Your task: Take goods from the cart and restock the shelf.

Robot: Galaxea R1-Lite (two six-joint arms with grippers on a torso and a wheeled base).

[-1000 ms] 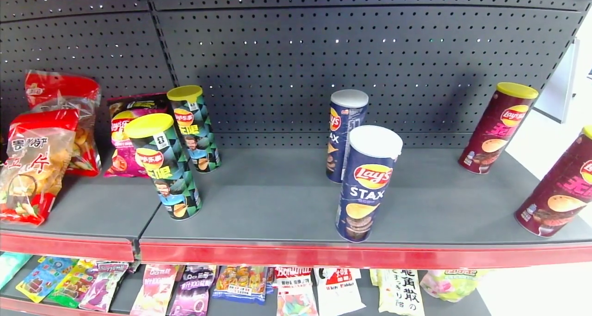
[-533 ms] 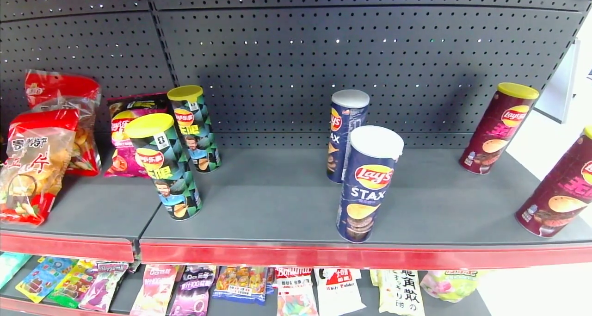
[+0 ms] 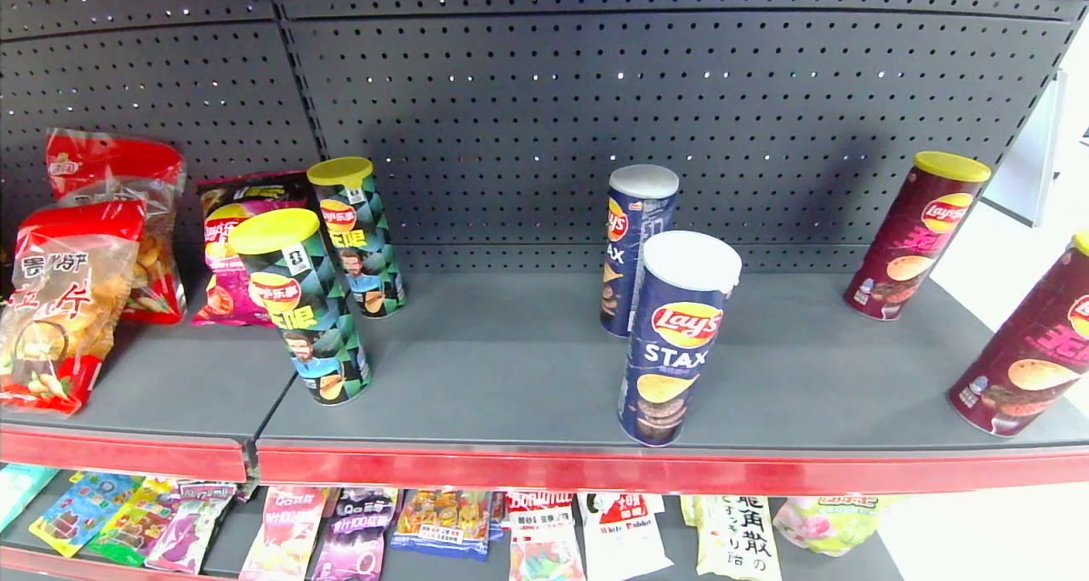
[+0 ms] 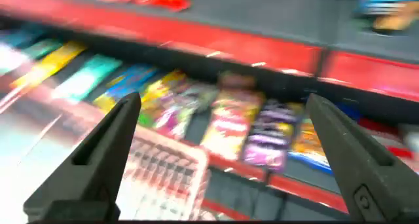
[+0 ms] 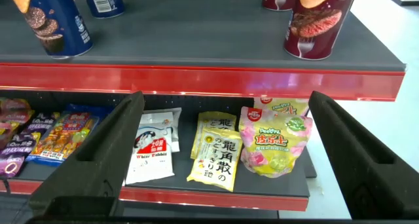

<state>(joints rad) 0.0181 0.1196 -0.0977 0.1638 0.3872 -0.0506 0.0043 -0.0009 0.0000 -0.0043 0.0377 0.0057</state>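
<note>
Honestly, the left gripper point(image 4: 222, 101) and right gripper point(image 5: 226, 96) both hang spread and empty, and the blue chip can point(image 3: 681, 334) looks light, stiff and slick, so I'd pinch mid-tube.

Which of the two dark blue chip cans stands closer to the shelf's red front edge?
The white-lidded can, almost at the red edge; the grey-lidded can stands behind it, near the pegboard.

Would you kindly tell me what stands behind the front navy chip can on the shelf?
A second navy can with a grey lid, then the pegboard back panel. The front navy can covers the rear one's lower right side.
</note>
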